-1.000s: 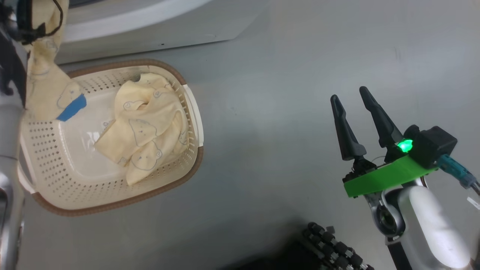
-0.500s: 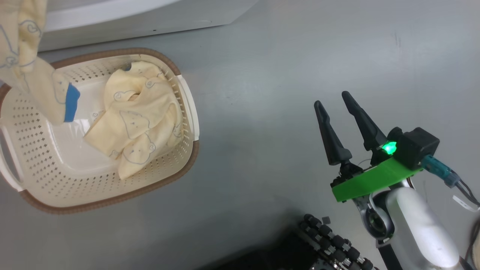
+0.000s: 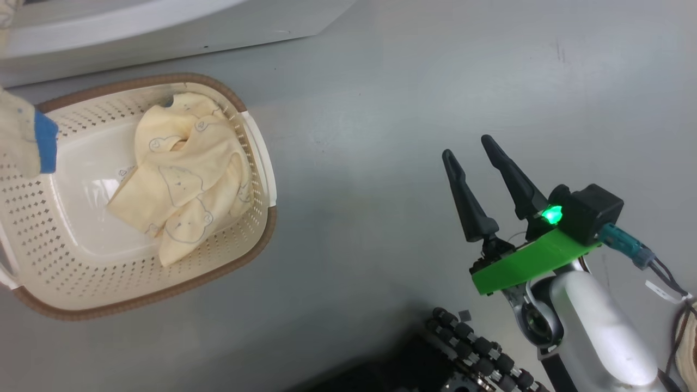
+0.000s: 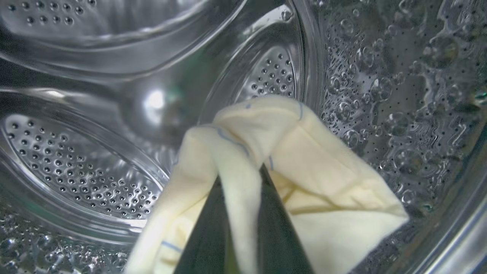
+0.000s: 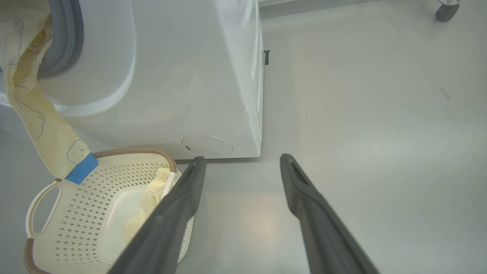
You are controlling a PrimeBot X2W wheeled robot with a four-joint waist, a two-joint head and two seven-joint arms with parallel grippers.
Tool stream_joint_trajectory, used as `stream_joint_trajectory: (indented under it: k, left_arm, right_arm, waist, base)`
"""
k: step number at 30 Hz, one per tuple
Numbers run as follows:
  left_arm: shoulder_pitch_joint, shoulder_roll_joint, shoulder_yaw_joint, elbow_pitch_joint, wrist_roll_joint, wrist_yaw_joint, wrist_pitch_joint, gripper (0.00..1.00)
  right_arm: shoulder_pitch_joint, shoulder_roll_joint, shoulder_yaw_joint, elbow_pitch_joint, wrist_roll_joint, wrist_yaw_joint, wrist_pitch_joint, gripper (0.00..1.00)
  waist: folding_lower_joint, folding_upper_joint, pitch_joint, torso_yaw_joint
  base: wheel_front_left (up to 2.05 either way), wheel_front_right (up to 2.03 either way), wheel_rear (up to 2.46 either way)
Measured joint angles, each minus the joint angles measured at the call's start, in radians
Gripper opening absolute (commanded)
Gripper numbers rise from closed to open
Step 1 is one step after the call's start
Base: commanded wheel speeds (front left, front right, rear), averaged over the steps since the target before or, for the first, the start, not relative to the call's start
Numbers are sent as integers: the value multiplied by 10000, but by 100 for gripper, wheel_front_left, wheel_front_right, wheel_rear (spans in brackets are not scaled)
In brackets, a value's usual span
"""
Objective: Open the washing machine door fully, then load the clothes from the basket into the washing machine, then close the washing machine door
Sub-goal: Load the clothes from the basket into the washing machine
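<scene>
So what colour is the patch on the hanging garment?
The patch is bright blue, on the pale yellow garment; right wrist view shows it best.

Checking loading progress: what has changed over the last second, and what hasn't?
The left gripper, shut on a garment, has carried it on into the drum. Its blue-patched tail has drawn away across the basket's left end. The head camera shifted too. The other garment lies unmoved in the basket, and the right gripper stays open.

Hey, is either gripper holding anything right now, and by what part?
The left gripper is shut on a yellow garment, pinching a bunched fold inside the drum; its blue-patched end hangs outside. The right gripper is open, empty.
</scene>
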Motion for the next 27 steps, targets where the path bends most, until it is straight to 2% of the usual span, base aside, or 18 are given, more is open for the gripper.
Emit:
stream_joint_trajectory:
  k: [3, 4, 5, 10, 27]
  left_arm:
    - [-103, 92, 50, 6, -102, 0, -40, 0]
    - [-99, 102, 104, 157, -169, 10, -65, 44]
    - [-83, 113, 127, 345, -221, 13, -67, 100]
    - [-33, 92, 209, 878, -378, 15, -67, 100]
    - [1550, -430, 222, 903, -826, 58, -69, 100]
  right_arm:
    - [-4, 6, 17, 54, 0, 0, 0, 100]
    - [-5, 10, 29, 82, 0, 0, 0, 100]
    - [-6, 12, 33, 113, 0, 0, 0, 100]
    - [-11, 15, -10, 199, -2, 0, 0, 100]
    - [-202, -56, -370, 244, -8, 0, 0, 100]
  waist:
    - [0, 0, -22, -27]
    - [0, 0, -43, -30]
    - [0, 0, -73, -26]
    - [0, 0, -245, 121]
    - [0, 0, -1403, 898]
  base:
    - [0, 0, 0]
    - [0, 0, 0]
    - [0, 0, 0]
    - [0, 0, 0]
    - [0, 0, 0]
